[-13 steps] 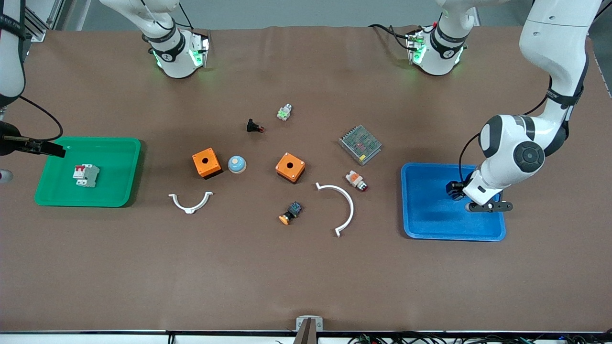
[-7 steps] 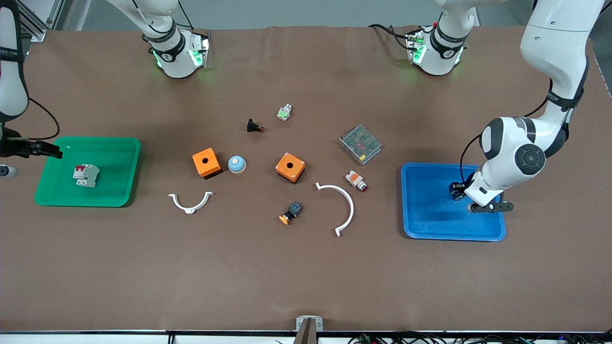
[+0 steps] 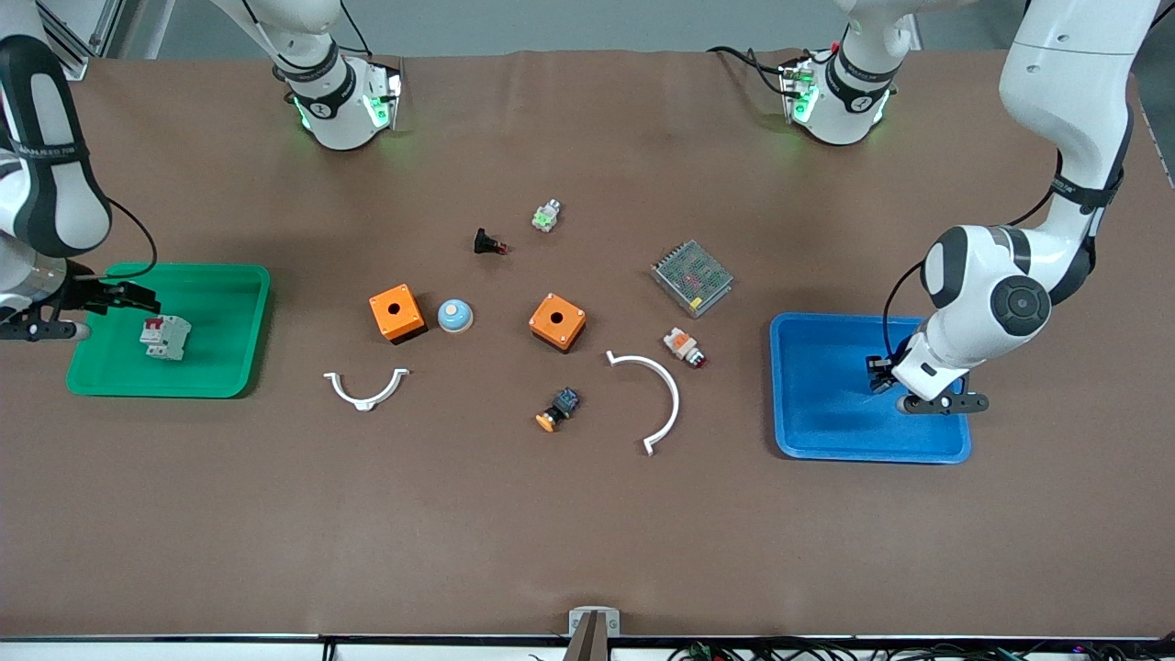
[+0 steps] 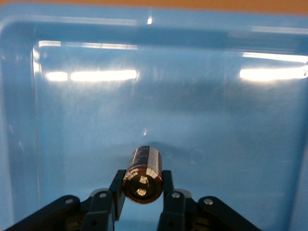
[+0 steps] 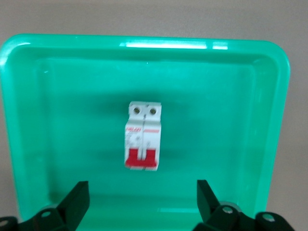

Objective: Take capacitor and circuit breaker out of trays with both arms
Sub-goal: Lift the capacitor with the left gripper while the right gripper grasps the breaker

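The capacitor [image 4: 143, 171], a small dark cylinder with a lighter end, sits between the fingers of my left gripper [image 4: 143, 192]. That gripper [image 3: 879, 375] is shut on it low over the blue tray [image 3: 817, 422], whose floor fills the left wrist view [image 4: 72, 120]. The breaker [image 3: 165, 337], a white block with red levers, lies in the green tray [image 3: 220, 367] and shows in the right wrist view [image 5: 142, 135]. My right gripper [image 3: 128, 298] is open and empty above that tray's edge, apart from the breaker, with its fingers wide in the right wrist view [image 5: 142, 202].
Between the trays lie two orange boxes [image 3: 397, 313] [image 3: 557, 321], a blue-white dome [image 3: 454, 316], two white arcs [image 3: 365, 389] [image 3: 656, 395], a mesh-topped metal unit [image 3: 692, 277] and several small push-buttons [image 3: 556, 409].
The right arm has swung round and its gripper has come in over the green tray toward the breaker. The left gripper has shifted slightly over the blue tray with the capacitor.
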{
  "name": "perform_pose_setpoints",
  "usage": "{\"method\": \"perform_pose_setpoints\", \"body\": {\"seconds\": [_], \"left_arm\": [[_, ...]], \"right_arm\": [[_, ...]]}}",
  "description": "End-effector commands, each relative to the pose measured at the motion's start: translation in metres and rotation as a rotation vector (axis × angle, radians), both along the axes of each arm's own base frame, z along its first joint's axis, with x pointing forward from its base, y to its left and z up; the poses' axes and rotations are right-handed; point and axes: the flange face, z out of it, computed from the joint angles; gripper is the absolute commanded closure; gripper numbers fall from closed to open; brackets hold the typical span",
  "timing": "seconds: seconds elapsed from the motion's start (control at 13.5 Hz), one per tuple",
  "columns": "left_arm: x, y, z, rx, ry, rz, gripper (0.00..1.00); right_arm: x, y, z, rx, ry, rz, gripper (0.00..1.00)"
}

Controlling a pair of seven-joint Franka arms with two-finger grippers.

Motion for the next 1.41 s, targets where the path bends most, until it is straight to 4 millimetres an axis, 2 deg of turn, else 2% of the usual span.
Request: {"method": "perform_pose_setpoints", "body": {"seconds": [0.0,0.22,0.3,0.37,0.52,0.82,0.97,1.11,1.19,1.34], "left_arm": [[0.001,-0.037,0.051,-0.012,-0.069,-0.015,1.00],[-0.006,-0.105,0.072,-0.052,-0.056,0.037,1.00],[-0.006,-0.137,0.084,-0.079,-0.072,0.041,1.00],[-0.009,-0.176,0.096,-0.105,-0.075,0.055,1.00],[-0.023,-0.243,0.104,-0.126,-0.051,0.085,1.00],[-0.070,-0.328,0.077,-0.122,0.015,0.168,1.00],[-0.101,-0.365,0.056,-0.104,0.062,0.227,1.00],[-0.132,-0.400,0.028,-0.080,0.107,0.293,1.00],[-0.148,-0.416,0.014,-0.055,0.112,0.311,1.00],[-0.154,-0.425,-0.009,-0.047,0.081,0.389,1.00]], "right_arm": [[0.004,-0.006,-0.036,0.022,-0.027,-0.005,0.03],[0.008,-0.002,-0.051,0.058,-0.027,-0.042,0.03],[0.008,-0.002,-0.053,0.061,-0.025,-0.045,0.06],[0.007,-0.002,-0.056,0.063,-0.021,-0.045,0.14],[0.009,-0.002,-0.055,0.062,-0.020,-0.042,0.34],[0.016,-0.002,-0.049,0.058,-0.028,-0.038,0.57],[0.016,-0.003,-0.048,0.058,-0.029,-0.039,0.72],[0.019,0.001,-0.042,0.054,-0.035,-0.032,0.80],[0.023,0.008,-0.035,0.055,-0.033,-0.017,0.82],[0.034,0.017,0.008,0.078,0.006,0.009,0.82]]}}
